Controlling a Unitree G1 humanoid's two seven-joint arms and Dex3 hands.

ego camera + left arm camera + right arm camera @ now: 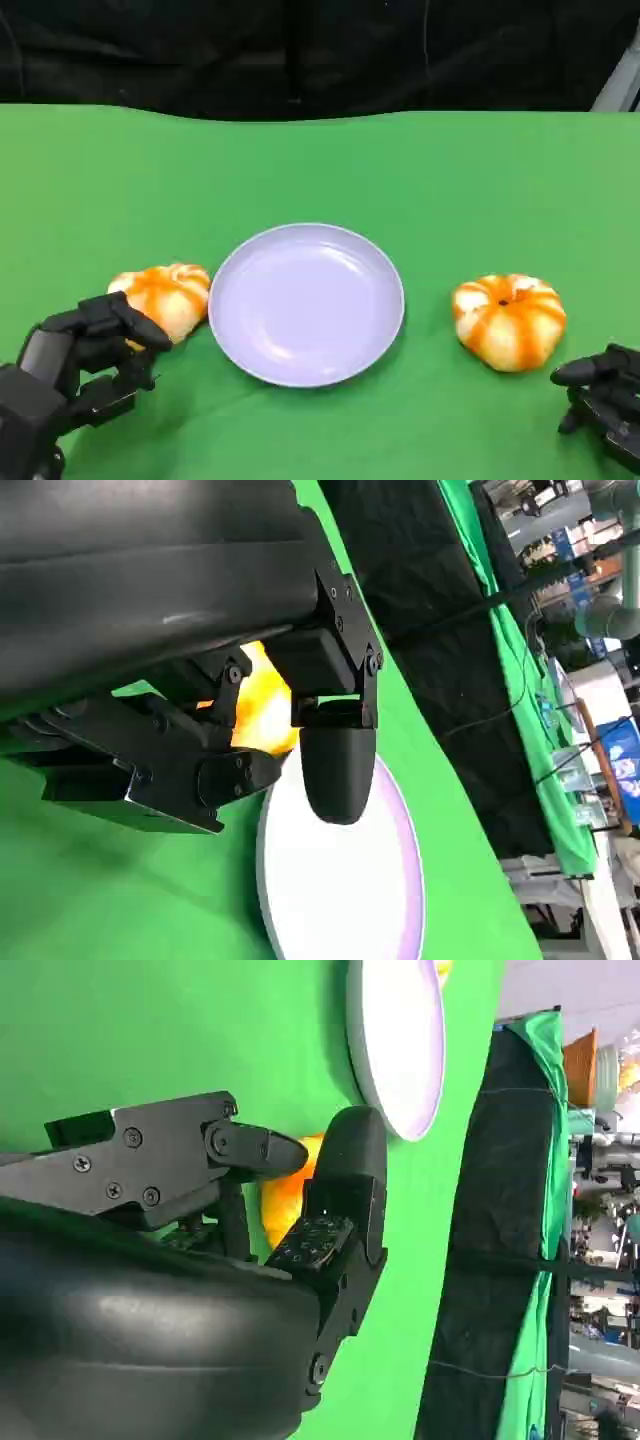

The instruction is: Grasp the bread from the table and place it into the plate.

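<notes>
A lavender plate [305, 300] lies at the middle of the green table with nothing on it. An orange-striped bread bun [165, 295] sits against its left rim, and a second bun [510, 320] sits apart to its right. My left hand [85, 360] is just in front of the left bun, fingers apart, one fingertip overlapping the bun's near edge. In the left wrist view that bun [262, 705] shows between the fingers of the left hand [180, 750], beside the plate [340, 880]. My right hand [605, 400] is near the right bun, holding nothing. The right wrist view shows the bun [285, 1195] beyond its fingers.
The green cloth [320, 170] runs back to a black curtain [300, 50] behind the table's far edge. The right wrist view shows the plate [395, 1040] past the right bun. Open cloth lies in front of the plate between my two hands.
</notes>
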